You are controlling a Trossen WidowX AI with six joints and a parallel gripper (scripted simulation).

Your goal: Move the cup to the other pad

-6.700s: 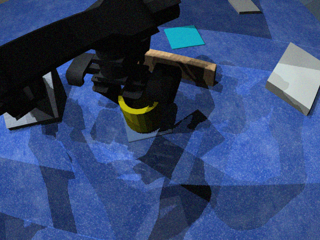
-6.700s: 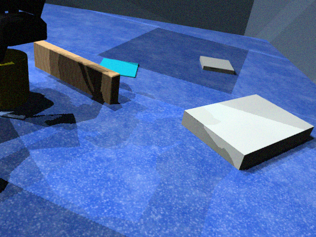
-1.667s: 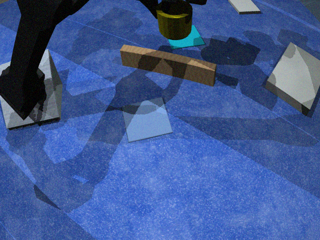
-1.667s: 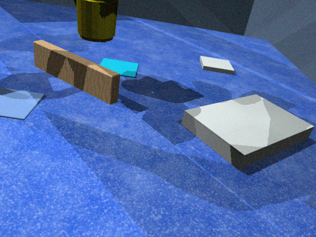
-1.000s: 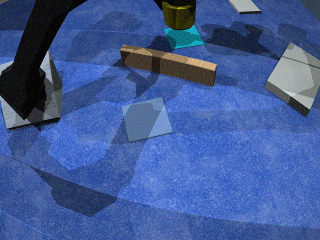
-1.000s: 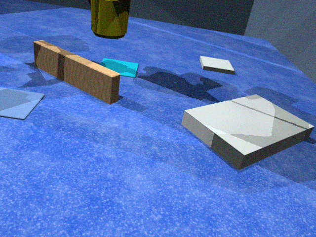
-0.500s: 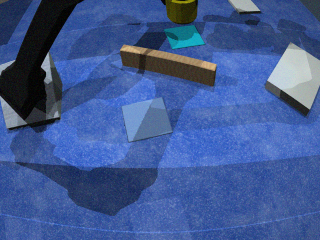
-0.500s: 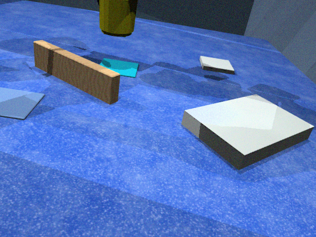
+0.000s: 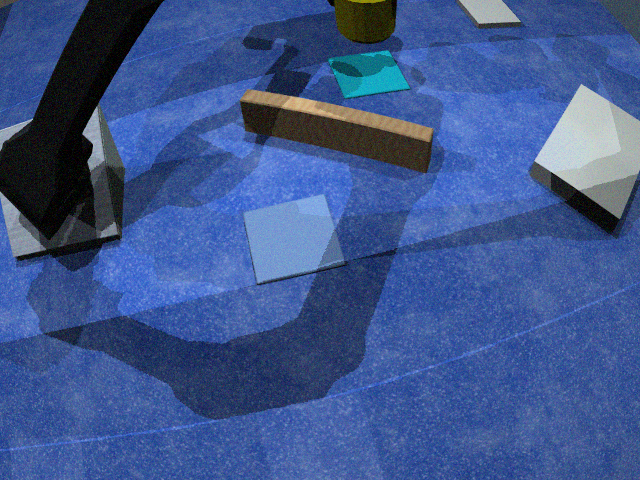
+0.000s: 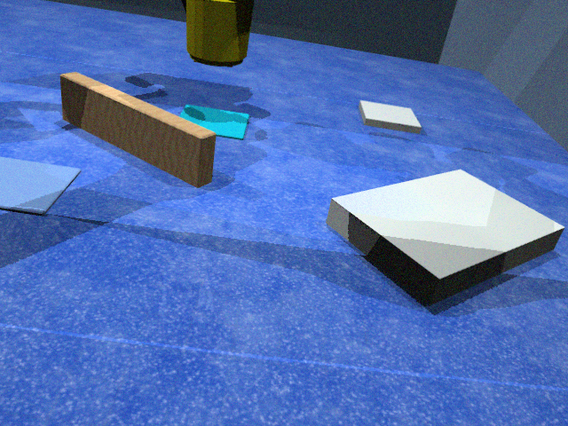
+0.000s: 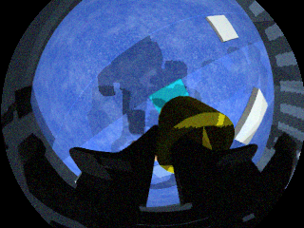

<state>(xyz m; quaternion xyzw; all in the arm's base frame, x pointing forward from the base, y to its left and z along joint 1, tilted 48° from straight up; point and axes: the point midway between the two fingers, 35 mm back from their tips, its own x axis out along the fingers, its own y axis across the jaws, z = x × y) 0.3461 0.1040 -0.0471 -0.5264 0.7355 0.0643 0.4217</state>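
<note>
The top view looks down steeply on the worktop (image 9: 465, 361); the exterior view looks low across it (both share the wooden block (image 9: 336, 129)); the wrist view looks past the claw (image 11: 166, 152).
</note>
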